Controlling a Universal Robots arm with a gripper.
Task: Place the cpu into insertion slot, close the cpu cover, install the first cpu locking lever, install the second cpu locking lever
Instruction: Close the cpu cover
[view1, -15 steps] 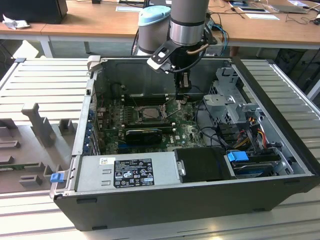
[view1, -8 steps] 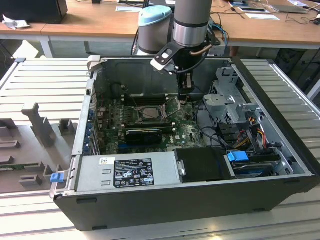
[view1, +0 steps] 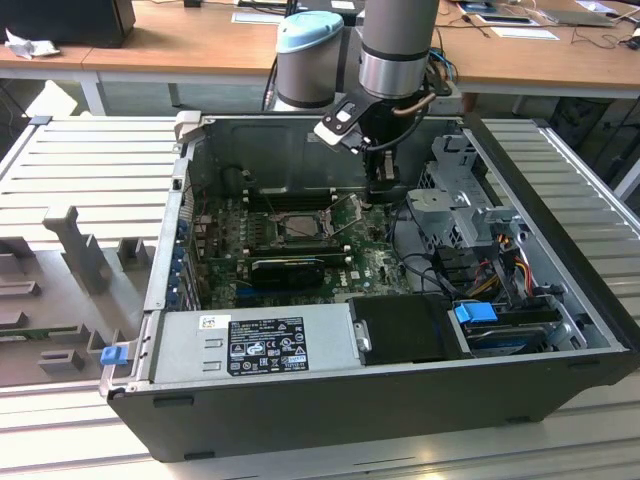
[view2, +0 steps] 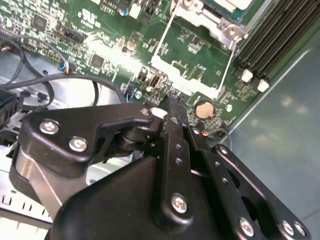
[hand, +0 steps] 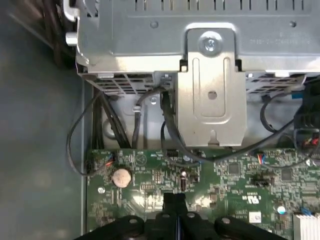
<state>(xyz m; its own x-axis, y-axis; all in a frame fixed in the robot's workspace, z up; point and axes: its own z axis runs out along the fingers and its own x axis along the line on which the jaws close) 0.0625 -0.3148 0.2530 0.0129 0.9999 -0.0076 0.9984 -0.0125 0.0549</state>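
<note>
An open computer case lies on its side with the green motherboard facing up. The insertion slot is a square socket with a dark rim and a metallic grey centre; one corner of its metal frame appears in the second wrist view. I cannot tell the cpu or the cpu cover apart from the socket's surface. My gripper hangs low inside the case, to the exterior view's right of the socket and apart from it. In both wrist views its black fingers are shut, with nothing visible between them, just above the board near a coin battery.
A grey metal drive cage stands close beside the gripper, with black cables running down to the board. Memory slots lie behind the socket. A black expansion card and the power supply are nearer the front.
</note>
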